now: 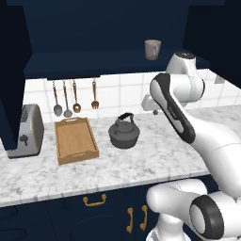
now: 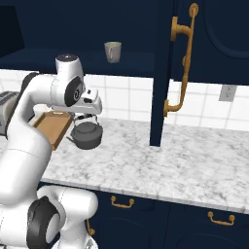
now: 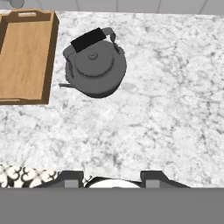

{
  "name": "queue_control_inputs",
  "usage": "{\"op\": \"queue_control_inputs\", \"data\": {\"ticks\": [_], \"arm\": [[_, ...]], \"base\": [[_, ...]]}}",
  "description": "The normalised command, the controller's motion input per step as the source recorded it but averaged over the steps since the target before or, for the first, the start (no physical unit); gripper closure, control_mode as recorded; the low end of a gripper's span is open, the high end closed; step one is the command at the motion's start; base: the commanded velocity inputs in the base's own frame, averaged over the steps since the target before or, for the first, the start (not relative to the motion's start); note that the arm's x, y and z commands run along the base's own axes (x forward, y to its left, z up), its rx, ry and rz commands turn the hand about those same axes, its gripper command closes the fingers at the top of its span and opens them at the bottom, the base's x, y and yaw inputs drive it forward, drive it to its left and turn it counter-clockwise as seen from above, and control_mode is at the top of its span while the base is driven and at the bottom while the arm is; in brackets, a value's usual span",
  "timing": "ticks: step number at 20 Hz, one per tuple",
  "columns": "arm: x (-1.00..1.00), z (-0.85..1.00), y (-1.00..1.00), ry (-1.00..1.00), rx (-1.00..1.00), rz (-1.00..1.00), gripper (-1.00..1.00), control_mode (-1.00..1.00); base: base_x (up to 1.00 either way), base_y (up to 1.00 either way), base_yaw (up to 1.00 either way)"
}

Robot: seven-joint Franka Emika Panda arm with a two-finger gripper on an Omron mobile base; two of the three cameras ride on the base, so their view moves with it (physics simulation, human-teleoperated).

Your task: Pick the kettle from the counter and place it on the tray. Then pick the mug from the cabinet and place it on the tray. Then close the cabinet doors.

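Observation:
The dark grey kettle (image 1: 124, 133) (image 2: 87, 135) (image 3: 95, 65) stands upright on the marbled counter (image 1: 155, 155), just right of the wooden tray (image 1: 75, 140) (image 3: 26, 57), which holds nothing. My gripper (image 3: 113, 177) (image 2: 86, 118) hangs above the counter, higher than the kettle and a little to its right. It is open and points down, with nothing between its fingers. The grey-beige mug (image 1: 152, 49) (image 2: 113, 51) sits on the navy shelf of the upper cabinet (image 1: 84, 63). The cabinet doors (image 2: 163, 73) stand open.
A silver toaster (image 1: 26, 131) stands left of the tray. Several utensils (image 1: 70, 99) hang on the tiled wall behind it. The open right door's edge, with its brass handle (image 2: 182, 63), juts over the counter to the right of the arm.

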Motion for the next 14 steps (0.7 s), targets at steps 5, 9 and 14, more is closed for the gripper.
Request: {"op": "queue_control_inputs", "data": {"ticks": [5,9,14], "arm": [[-0.16,-0.07,0.0,-0.01,-0.01,0.0,-1.0,-1.0],[-0.48,-0.31,0.23,-0.17,0.0,0.0,-1.0,-1.0],[-0.15,-0.36,0.64,-0.35,0.0,-0.09,-1.0,-1.0]], "base": [[0.0,0.0,0.0],[0.0,0.0,0.0],[0.0,0.0,0.0]]}}
